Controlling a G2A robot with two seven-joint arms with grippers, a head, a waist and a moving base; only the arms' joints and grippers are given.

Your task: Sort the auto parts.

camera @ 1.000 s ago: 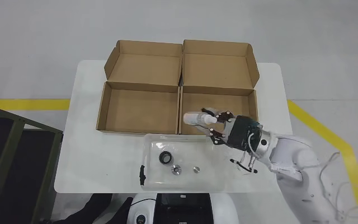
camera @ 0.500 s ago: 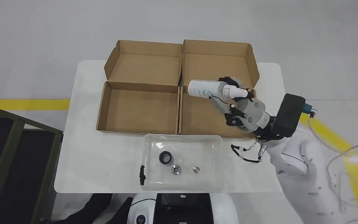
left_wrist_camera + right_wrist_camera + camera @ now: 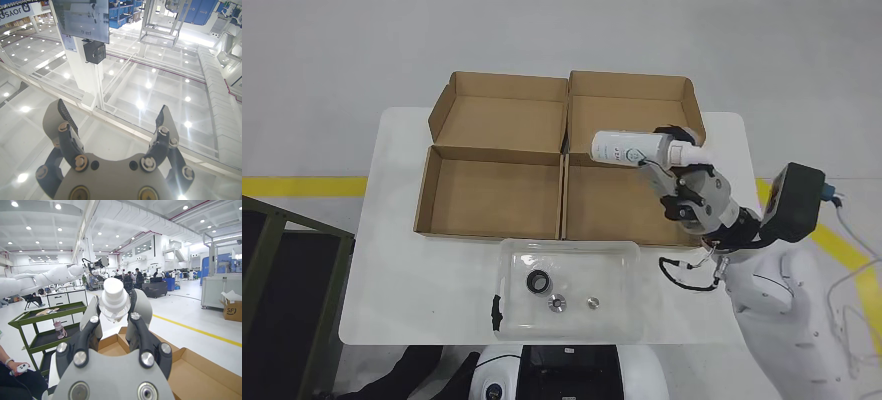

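Lifted clear of the tray (image 3: 614, 272), the bottle (image 3: 625, 148) hangs over the box (image 3: 602, 205) below my right hand (image 3: 662, 152), which is clamped on its neck, ready to drop it.

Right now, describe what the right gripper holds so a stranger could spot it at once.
Find the white table with two open cardboard boxes. Above the right box, the right gripper clamps a white bottle lying sideways in the air. It is the only big white cylinder; the other parts are small pieces in the clear tray.

Glossy plastic bottle (image 3: 625, 148), matt cardboard box (image 3: 492, 195)
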